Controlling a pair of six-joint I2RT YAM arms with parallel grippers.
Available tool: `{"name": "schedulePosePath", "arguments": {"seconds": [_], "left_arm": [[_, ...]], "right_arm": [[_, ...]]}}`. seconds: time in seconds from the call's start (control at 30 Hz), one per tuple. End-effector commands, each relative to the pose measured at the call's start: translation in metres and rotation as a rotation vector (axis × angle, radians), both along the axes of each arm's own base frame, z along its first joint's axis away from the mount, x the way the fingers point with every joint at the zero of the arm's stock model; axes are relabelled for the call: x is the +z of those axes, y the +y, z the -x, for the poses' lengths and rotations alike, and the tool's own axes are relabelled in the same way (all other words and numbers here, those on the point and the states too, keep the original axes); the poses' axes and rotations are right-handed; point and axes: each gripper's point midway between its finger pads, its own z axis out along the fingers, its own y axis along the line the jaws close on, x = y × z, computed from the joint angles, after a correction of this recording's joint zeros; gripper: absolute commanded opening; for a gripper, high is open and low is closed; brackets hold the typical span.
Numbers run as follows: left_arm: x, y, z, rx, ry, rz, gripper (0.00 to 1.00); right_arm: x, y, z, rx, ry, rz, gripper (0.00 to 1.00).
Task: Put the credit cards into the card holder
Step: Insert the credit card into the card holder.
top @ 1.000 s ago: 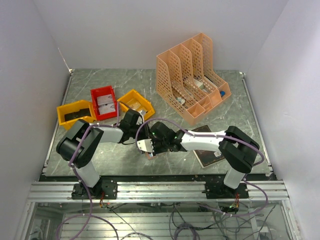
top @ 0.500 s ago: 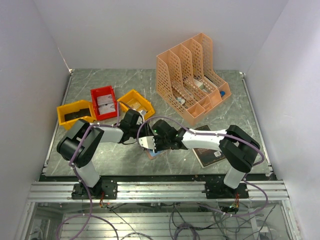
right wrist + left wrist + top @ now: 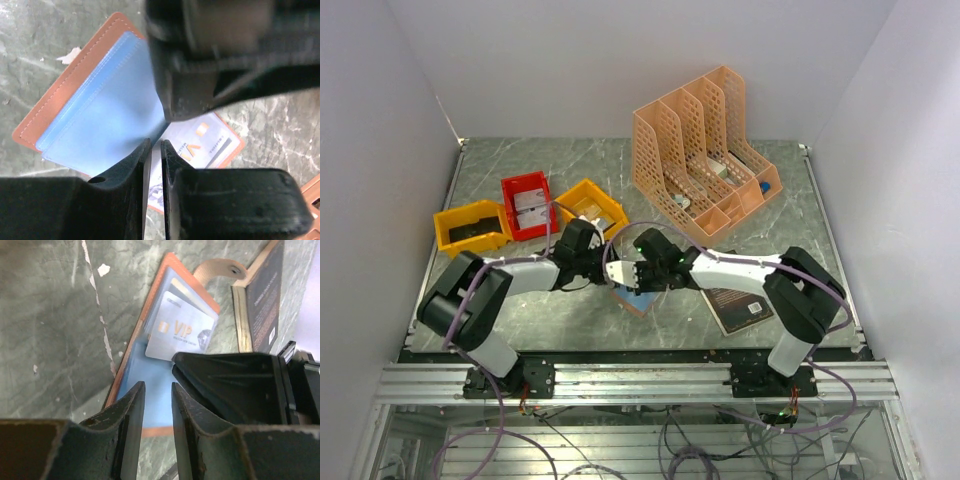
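Just beyond my left gripper (image 3: 157, 387), the card holder (image 3: 142, 372) lies spread open on the marble table (image 3: 50, 325), blue inner faces up. A silver VIP credit card (image 3: 182, 332) rests on its far half, ahead and right of those fingers, which stand narrowly parted around nothing. My right gripper (image 3: 155, 145) hovers at the card's near edge, fingers almost together; I cannot tell whether they pinch it. A black book (image 3: 262, 295) lies further right.
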Motion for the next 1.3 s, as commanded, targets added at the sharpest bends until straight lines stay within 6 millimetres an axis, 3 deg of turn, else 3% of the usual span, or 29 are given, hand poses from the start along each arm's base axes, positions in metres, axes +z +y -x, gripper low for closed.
{"name": "schedulePosePath", "arguments": {"seconds": [0.0,0.07,0.13,0.27,0.5,0.77,1.03,1.27], "left_arm": [[0.020,0.009,-0.003,0.032,-0.082,-0.014,0.38],[0.025,0.013,-0.001,0.049,-0.097,-0.014,0.35],[0.029,0.015,0.003,0.056,-0.097,-0.001,0.27],[0.034,0.010,0.011,0.056,-0.086,0.070,0.07],[0.040,0.001,0.012,0.097,-0.093,0.128,0.07],[0.018,-0.015,0.012,0.108,-0.052,0.124,0.07],[0.002,-0.027,0.009,0.099,-0.022,0.092,0.07],[-0.013,-0.026,0.010,0.113,0.006,0.074,0.07]], "right_arm": [[0.031,-0.001,0.000,-0.021,0.098,-0.114,0.15],[0.038,-0.007,0.000,-0.041,0.166,-0.170,0.17],[0.053,-0.012,-0.014,-0.085,0.204,-0.235,0.18],[0.052,-0.029,-0.028,-0.157,0.220,-0.236,0.19],[0.024,-0.057,-0.052,-0.286,0.214,-0.111,0.13],[0.004,-0.078,-0.061,-0.344,0.202,-0.022,0.11],[-0.009,-0.087,-0.062,-0.370,0.242,0.009,0.11],[-0.015,-0.086,-0.055,-0.350,0.287,0.012,0.10]]}}
